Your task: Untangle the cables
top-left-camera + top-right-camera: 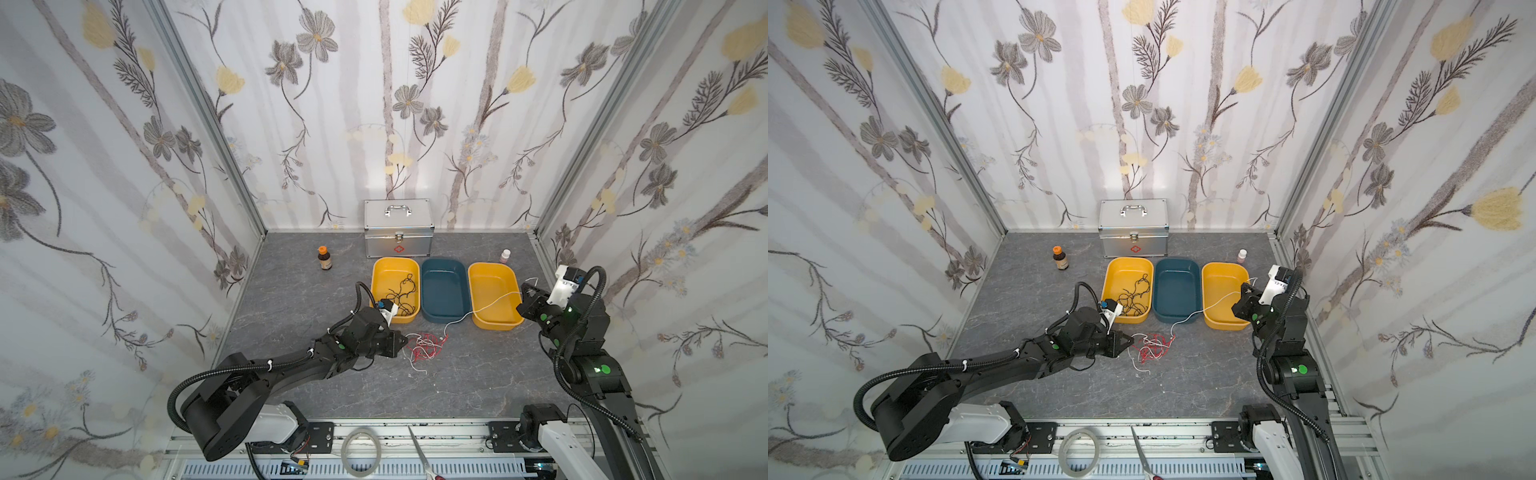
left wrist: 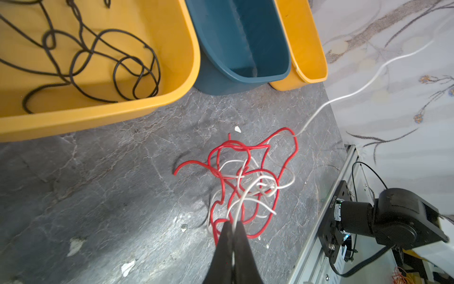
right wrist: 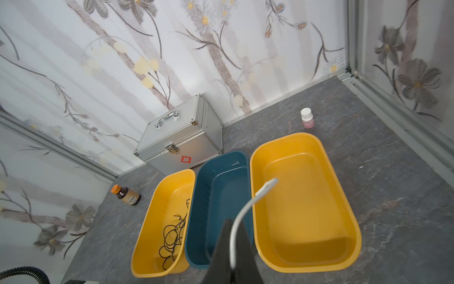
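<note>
Well, left gripper (image 2: pixel 233 225) and right gripper (image 3: pixel 232 226) both clamp the white cable (image 3: pixel 265 187), red cable (image 2: pixel 296 145) tangled round it just beyond the left tips. Reckon it's light, springy, slippery; I'd grab near the knot

The left arm (image 1: pixel 299 365) and right arm (image 1: pixel 598 320) are matte black with ribbed black hoses (image 1: pixel 208 374) zip-tied on, green dot stickers (image 1: pixel 605 368) and white wrist camera blocks (image 1: pixel 566 291). The left gripper (image 2: pixel 233 223) and right gripper (image 3: pixel 233 225) are black wedges.

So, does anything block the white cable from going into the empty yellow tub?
Yes: the red cable loops through the white cable in the tangle on the table, by the left gripper. The yellow tub itself holds nothing.
</note>
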Robot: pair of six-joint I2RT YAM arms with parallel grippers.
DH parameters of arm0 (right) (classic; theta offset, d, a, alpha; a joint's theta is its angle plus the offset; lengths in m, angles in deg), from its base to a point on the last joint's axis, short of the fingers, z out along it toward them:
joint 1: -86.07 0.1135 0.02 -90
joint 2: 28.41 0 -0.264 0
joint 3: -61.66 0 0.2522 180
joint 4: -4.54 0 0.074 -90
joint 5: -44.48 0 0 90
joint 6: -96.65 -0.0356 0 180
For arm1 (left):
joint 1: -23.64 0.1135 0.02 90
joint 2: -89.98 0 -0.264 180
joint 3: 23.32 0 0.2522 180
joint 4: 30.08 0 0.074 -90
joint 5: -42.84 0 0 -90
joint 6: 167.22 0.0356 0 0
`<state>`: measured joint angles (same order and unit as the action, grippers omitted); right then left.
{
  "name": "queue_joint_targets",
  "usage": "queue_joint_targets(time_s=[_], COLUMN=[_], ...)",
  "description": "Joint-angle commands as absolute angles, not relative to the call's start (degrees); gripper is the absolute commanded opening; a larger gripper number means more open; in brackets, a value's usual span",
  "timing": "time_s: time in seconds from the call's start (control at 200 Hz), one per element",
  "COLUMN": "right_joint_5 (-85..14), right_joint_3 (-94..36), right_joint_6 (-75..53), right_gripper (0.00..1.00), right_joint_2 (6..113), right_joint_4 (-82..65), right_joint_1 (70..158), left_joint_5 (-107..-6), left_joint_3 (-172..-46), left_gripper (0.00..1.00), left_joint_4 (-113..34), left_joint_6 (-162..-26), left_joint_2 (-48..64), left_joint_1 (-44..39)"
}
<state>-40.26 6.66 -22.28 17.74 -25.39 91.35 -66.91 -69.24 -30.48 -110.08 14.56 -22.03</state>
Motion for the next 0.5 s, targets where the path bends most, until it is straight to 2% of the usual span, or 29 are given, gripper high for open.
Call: queue_joint_targets(time_s=[0.0, 0.175, 0.495], right_joint_5=[-33.7, -36.3, -33.4], right_joint_3=[9.5, 12.5, 21.8], right_joint_6=[-24.5, -23.8, -26.0], right_gripper=[0.00, 0.00, 0.00], right_joint_2=[18.7, 19.3, 20.9], right_joint_4=[-20.5, -21.1, -19.3], right_joint_1=[91.3, 91.3, 94.1], left_joint_5=[-67.5, -63.9, -63.4], left_joint_3=[-69.0, -68.8, -67.9], left_gripper=[0.00, 0.00, 0.00], left_joint_4=[-31.3, -35.2, -33.7], left_joint_6=[-106.9, -105.2, -103.6], left_joint_2=[17.1, 21.9, 27.6], left_joint_1=[-22.0, -22.0, -21.9])
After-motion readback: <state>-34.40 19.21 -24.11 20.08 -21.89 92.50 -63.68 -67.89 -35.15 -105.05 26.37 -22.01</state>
